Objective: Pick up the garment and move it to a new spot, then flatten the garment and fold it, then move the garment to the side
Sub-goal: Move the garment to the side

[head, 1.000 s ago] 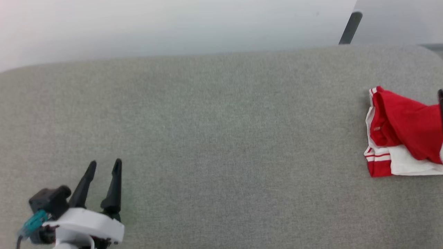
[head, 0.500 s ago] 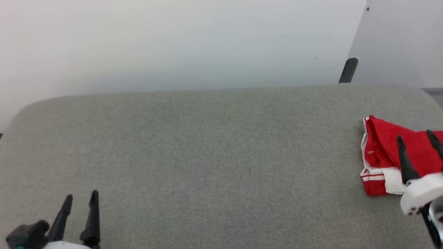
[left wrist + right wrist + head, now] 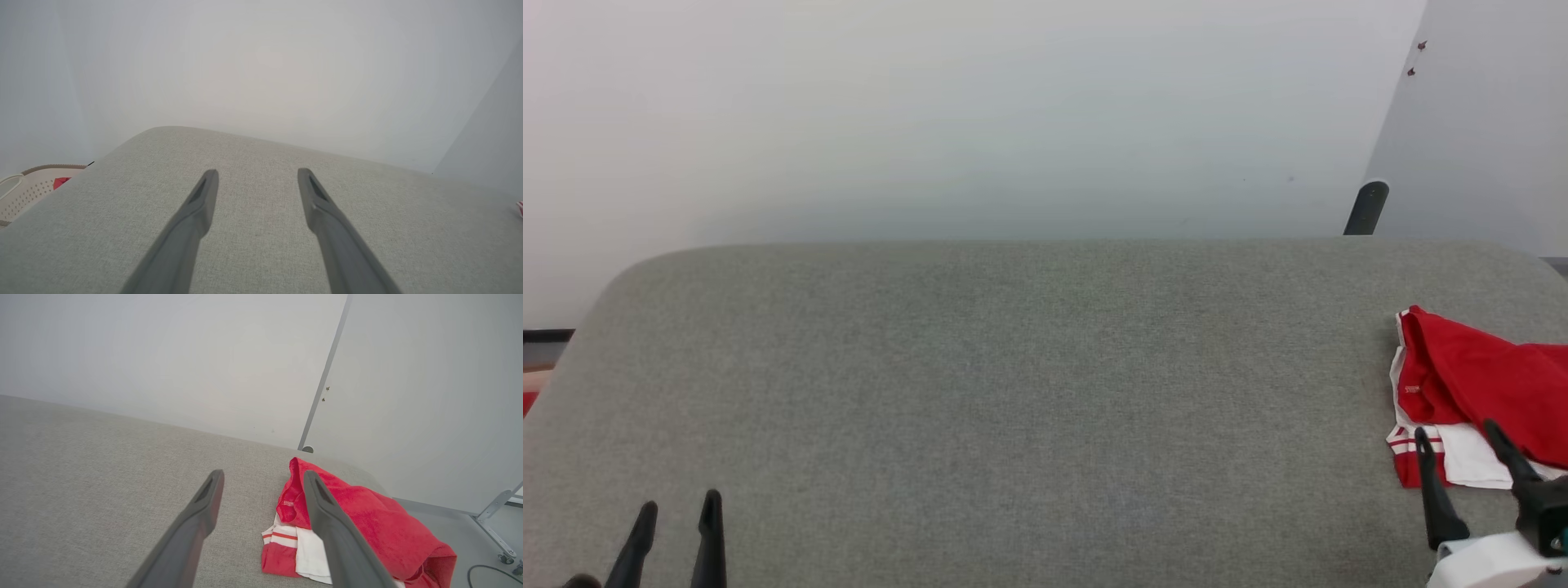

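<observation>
Over at the bench's (image 3: 1013, 392) right edge lies the bunched red-and-white jersey T-shirt (image 3: 1478, 384). The right hand (image 3: 1455, 428), fingers spread and empty, is at its near side. The left hand (image 3: 680, 500), likewise spread, is at the near left corner.

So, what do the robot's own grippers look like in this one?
The left gripper and right gripper each have two long, dark, tapering fingers with narrow tips and a recessed slot near each tip. The right gripper's fingers rise from a white housing with a black block beside it.
</observation>
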### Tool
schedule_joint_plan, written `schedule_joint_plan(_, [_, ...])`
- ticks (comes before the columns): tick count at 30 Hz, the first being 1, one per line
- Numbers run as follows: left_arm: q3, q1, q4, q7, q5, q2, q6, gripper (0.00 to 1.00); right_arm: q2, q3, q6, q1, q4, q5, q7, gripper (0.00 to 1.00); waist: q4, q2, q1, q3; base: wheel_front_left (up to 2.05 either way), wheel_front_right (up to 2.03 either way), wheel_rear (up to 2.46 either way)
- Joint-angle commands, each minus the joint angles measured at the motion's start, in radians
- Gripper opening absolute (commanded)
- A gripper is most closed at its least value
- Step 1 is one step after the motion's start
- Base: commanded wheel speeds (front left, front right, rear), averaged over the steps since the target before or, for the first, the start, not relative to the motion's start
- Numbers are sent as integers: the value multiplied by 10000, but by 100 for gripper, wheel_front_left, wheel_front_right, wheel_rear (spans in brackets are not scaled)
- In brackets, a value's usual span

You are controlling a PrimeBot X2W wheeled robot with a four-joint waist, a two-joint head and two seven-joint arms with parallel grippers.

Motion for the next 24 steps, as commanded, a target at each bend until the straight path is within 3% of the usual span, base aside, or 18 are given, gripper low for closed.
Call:
schedule_joint_plan(1, [59, 105, -23, 15, 87, -5, -53, 100, 41, 3, -15, 114, -79, -79, -45, 100, -24, 0, 0, -18, 0, 0, 0])
schedule_joint_plan(10, [480, 392, -40, 15, 428, -322, -423, 100, 577, 172, -14, 987, -900, -342, -77, 100, -55, 0, 0, -136, 0, 0, 0])
schedule_joint_plan(24, [663, 544, 127, 14, 757, -382, -700, 100, 865, 353, -15, 1567, -1483, -761, -498, 100, -62, 0, 0, -198, 0, 0, 0])
